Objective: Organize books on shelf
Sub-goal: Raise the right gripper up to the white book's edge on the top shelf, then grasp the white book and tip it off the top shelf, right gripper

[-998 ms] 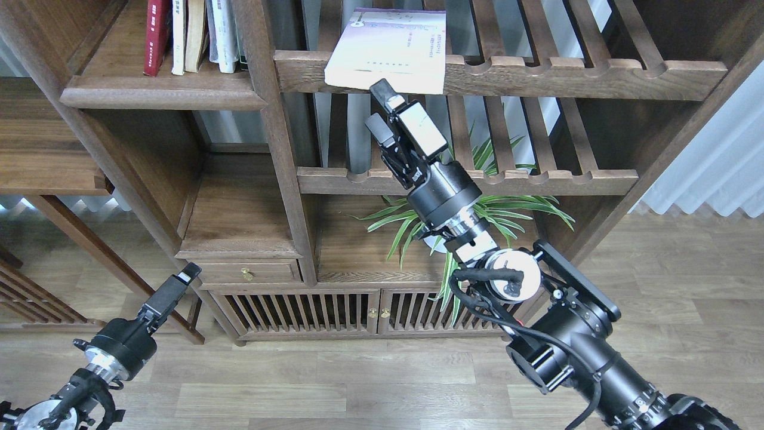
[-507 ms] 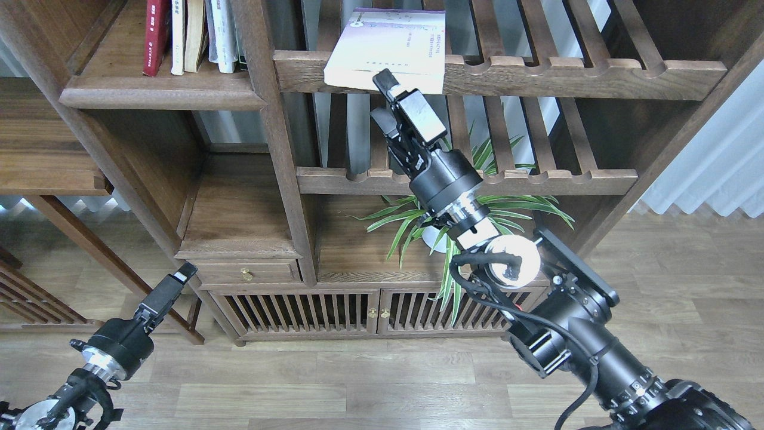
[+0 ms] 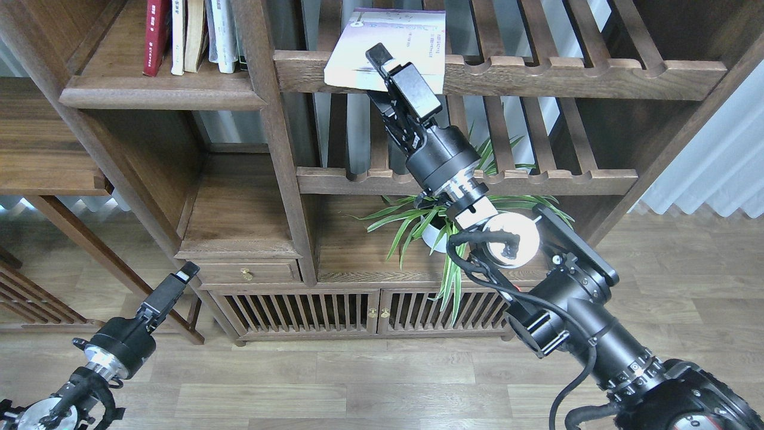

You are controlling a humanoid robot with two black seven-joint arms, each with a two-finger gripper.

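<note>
Dark-wood bookcase, plank floor, curtain at rt. Rt gripper (image 3: 382, 70) up at the lavender-white book (image 3: 391, 45); fingers (image 3: 376, 57) overlap its lower edge, can't tell if pinching or spread. Book lies tilted on upper slatted rack (image 3: 537, 74), near edge overhanging the front rail. Lt gripper (image 3: 186, 272) low near the floor, well apart, fingers look pressed together, holding nothing. Solid shelf (image 3: 161, 95) upper left has upright books (image 3: 191, 33). Potted plant (image 3: 441, 221) below the rt arm.
</note>
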